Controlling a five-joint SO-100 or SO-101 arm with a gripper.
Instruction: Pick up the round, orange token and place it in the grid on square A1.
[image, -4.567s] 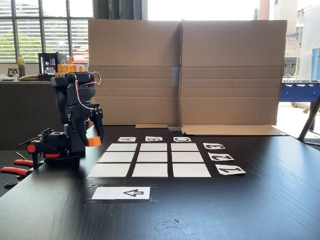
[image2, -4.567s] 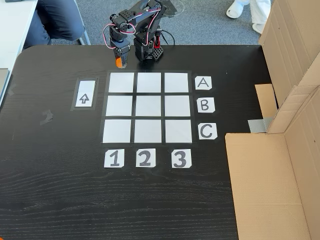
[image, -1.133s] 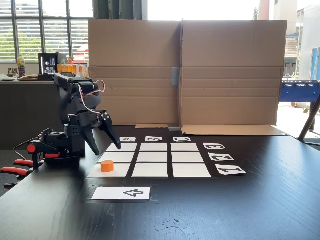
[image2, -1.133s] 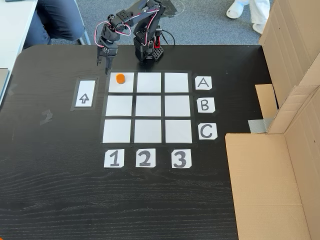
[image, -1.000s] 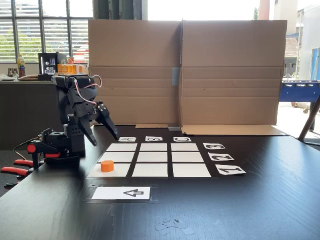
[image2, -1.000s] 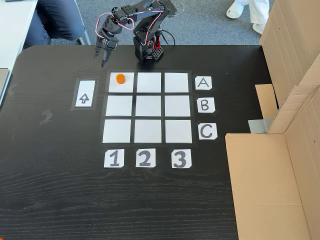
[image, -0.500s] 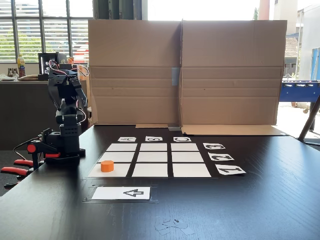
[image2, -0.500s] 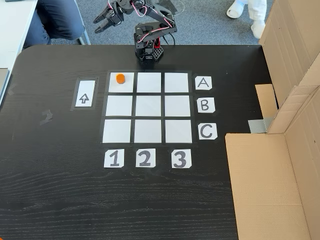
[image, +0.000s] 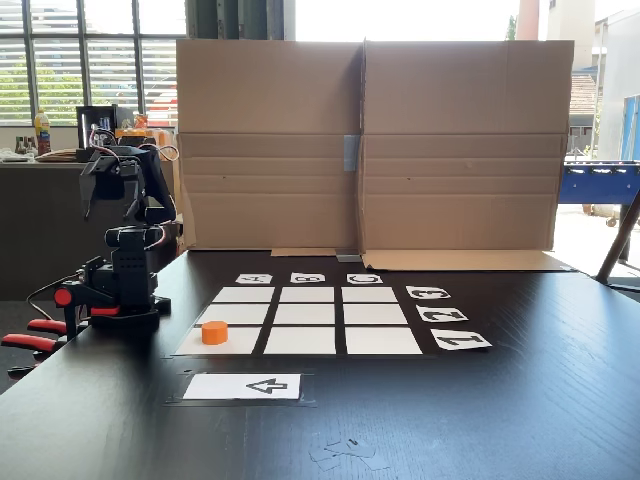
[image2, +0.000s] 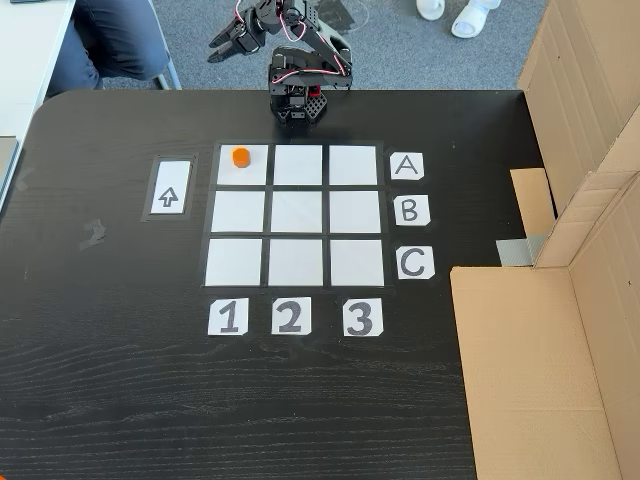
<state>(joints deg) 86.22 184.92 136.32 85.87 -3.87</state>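
Desk (image2: 120, 380) scene, left to right. Arrow card (image2: 169, 187) lies forward and left of the tool (image2: 228, 41) in a fixed view. Tool raised behind the desk's far edge, its two fingers spread apart and holding nothing. Token (image2: 240, 156) rests flat on square A1 (image2: 243, 172), the corner cell of the grid (image2: 296, 214) nearest the arm's base (image2: 295, 105), well below and clear of the tool. Token (image: 214, 332) upright in both fixed views.

Row labels: white cards (image2: 408, 165) beside the grid (image2: 296, 212) read A, B, C, top to bottom in a fixed view.
Column labels: cards (image2: 289, 316) below the grid read 1, 2, 3.
Arrow card (image2: 169, 189): bore a black arrow.
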